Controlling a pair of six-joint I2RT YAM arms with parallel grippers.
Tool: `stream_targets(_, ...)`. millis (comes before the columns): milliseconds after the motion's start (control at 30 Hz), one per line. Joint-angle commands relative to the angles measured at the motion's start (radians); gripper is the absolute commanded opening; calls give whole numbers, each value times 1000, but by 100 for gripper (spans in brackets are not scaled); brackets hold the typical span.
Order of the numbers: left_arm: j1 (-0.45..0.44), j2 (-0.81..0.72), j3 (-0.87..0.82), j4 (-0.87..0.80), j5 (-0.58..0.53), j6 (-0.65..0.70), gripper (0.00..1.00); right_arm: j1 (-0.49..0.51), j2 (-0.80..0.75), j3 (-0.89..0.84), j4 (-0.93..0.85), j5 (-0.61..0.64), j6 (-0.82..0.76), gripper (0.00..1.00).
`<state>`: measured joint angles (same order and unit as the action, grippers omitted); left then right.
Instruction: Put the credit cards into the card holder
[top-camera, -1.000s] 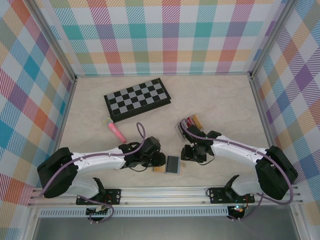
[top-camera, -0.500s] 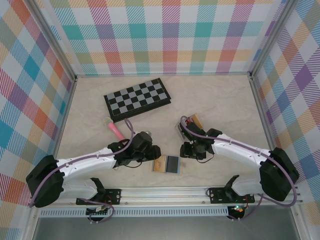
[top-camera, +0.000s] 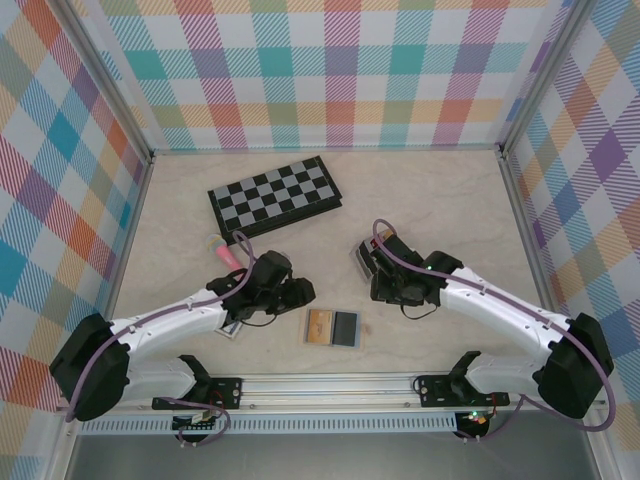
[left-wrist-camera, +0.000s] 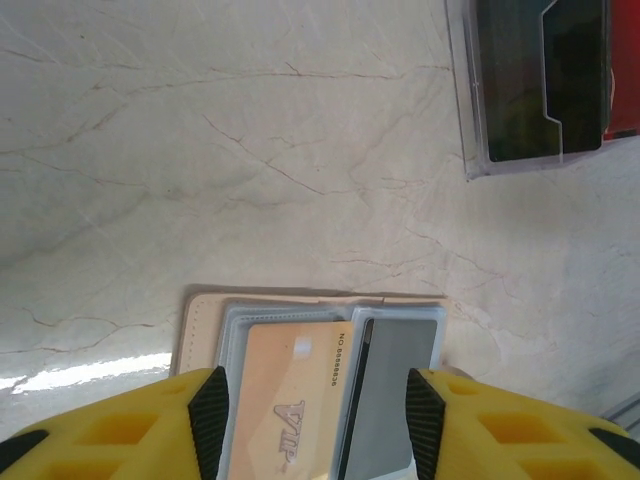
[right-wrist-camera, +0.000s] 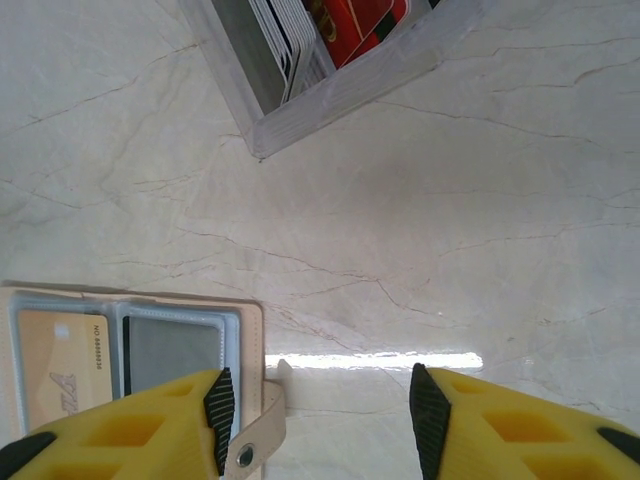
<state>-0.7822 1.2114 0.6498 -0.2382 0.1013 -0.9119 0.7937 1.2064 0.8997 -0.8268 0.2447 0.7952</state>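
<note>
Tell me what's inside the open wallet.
The wallet holds a gold VIP card in one clear sleeve and what looks like a grey card in the next. Anything tucked behind them is covered.

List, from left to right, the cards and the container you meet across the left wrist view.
gold VIP card → dark grey card → card holder. The tan wallet is left out, because it lies under both cards.
</note>
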Motion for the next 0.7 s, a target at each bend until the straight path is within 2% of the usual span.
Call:
stream_targets(0,35,2,8,-19,41,-9,52,-3,-8,30,-38,32,-18,52)
stream_targets(67,44,16,16,-12,54,-11,53,-6,-2,37,-37,32,-32,52)
stream_targets(167,55,52,40,3,72,-19,54,-23,23,56,-26,26,-75,47)
stream_targets(300,57,142,102,37,103,-28,56,-88,95,121,-22,-3,-160,41)
stream_targets(467,59,288,225,64,138,-40,56,-181,204,222,-22,0,-275,43)
stream_targets(600,59,420,347,63,167,-41,56,-248,286,322,-55,62,-367,46)
stream_targets(667,58,483,409,74,190,-42,57,-296,314,352,-39,13,-423,49)
